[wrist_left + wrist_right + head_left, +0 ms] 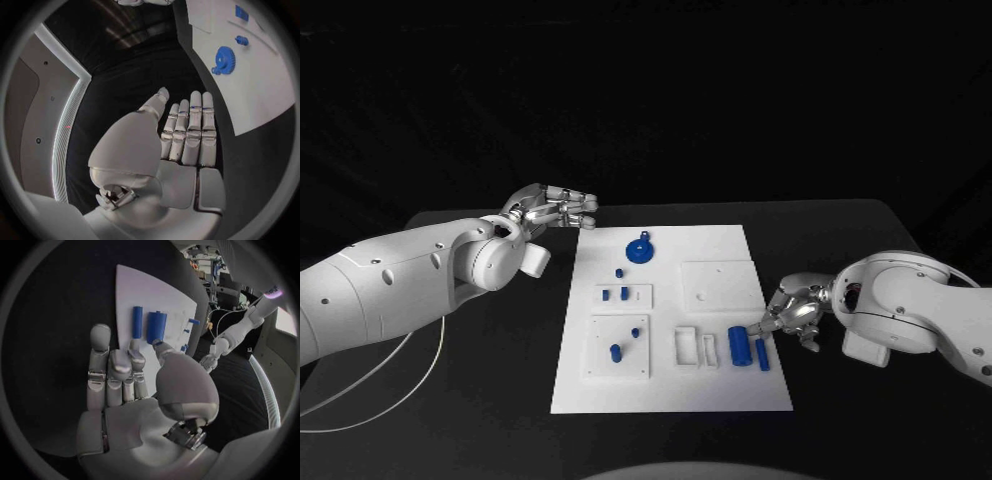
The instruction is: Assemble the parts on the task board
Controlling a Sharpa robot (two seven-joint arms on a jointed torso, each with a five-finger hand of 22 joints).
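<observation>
Plastic cylinder (740, 345) near your empty, spread right hand (790, 315) looks light, stiff and prone to rolling, so pinch its middle

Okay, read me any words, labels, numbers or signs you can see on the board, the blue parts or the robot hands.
None: no readable text in any view.
The task board, the blue gear and both blue cylinders are unmarked.
The left robot hand and right robot hand carry no lettering.

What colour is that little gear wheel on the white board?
Blue. The gear shows best in the left wrist view.
</observation>
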